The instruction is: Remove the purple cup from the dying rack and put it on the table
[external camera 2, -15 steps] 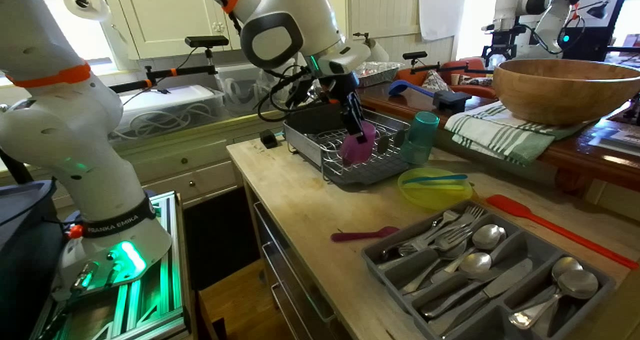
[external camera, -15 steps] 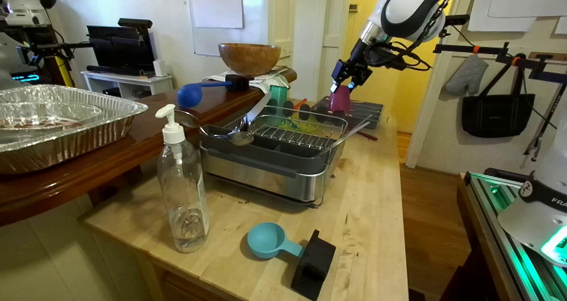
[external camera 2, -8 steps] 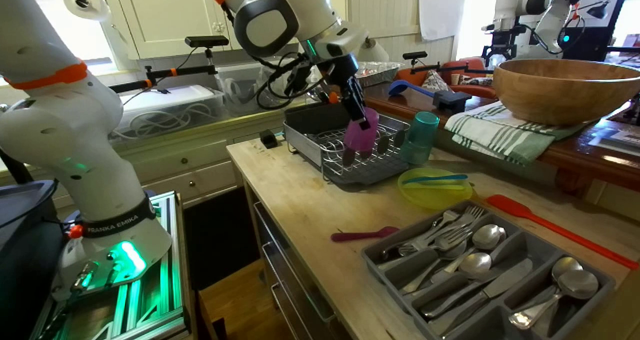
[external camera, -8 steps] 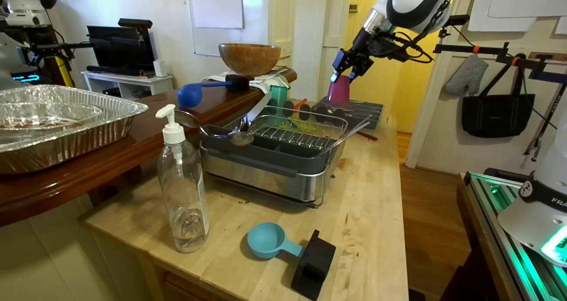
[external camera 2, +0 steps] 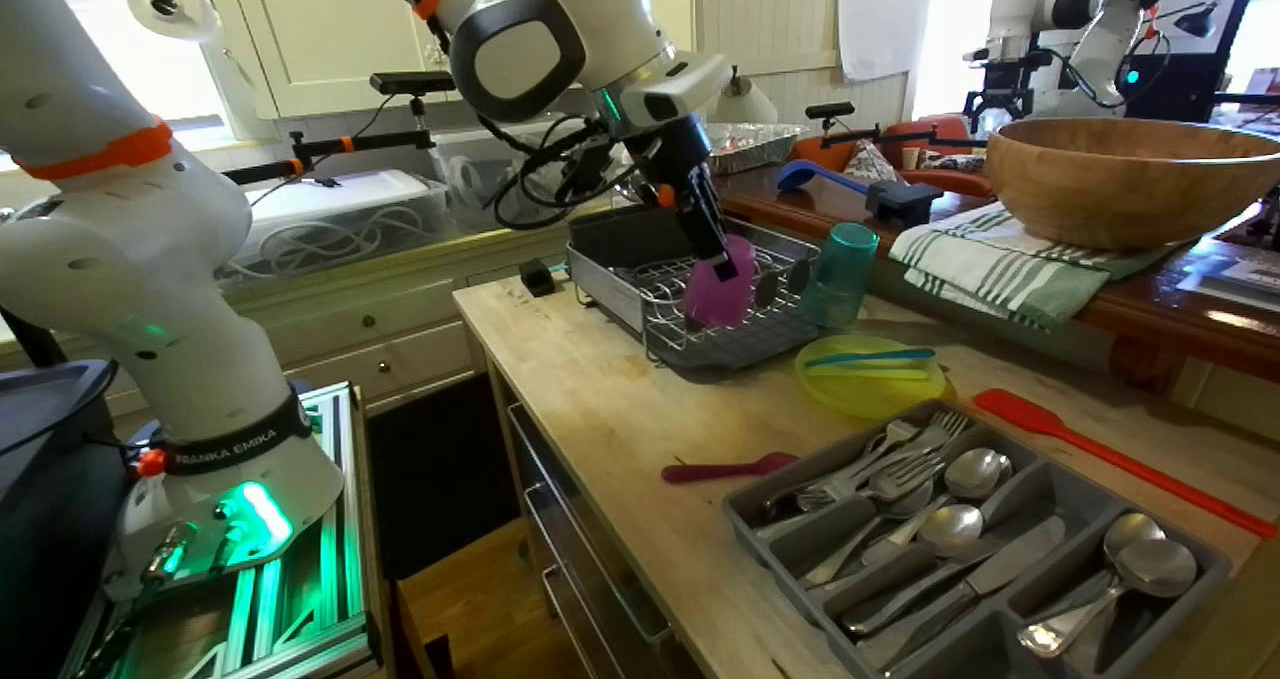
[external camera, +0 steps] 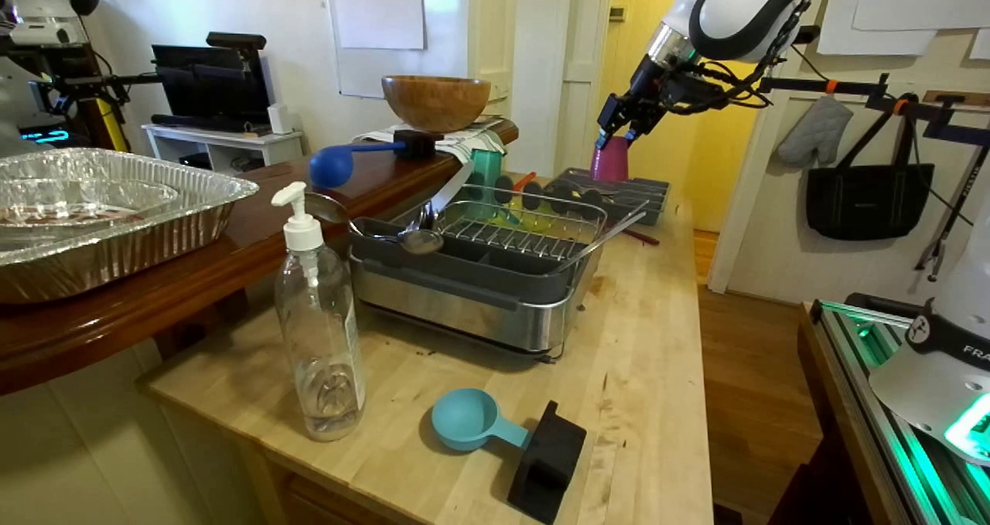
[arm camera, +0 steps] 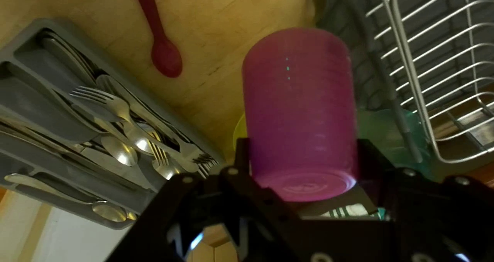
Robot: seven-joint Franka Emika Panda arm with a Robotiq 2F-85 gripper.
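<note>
My gripper (arm camera: 303, 154) is clamped on the purple cup (arm camera: 299, 100), a finger on either side near the base, and the cup hangs mouth-down and slightly tilted above the wooden table (external camera 2: 590, 349). A darker raised counter (external camera: 259, 208) runs alongside the table, and in an exterior view I see a yellow wall (external camera: 708, 146) behind the gripper. From the wrist, the drying rack (arm camera: 409, 57) sits just to the gripper's right, close by the cup; I can't tell whether the cup's rim overhangs its edge. To the gripper's left in that view I have the grey cutlery tray (arm camera: 115, 71), with a dark pink spoon (arm camera: 166, 57) lying between it and the rack. A yellow plate (arm camera: 240, 132) peeks out behind the cup, and a teal cup (external camera 2: 843, 279) stands beside the rack, between my gripper and the counter, hemming in that side.
</note>
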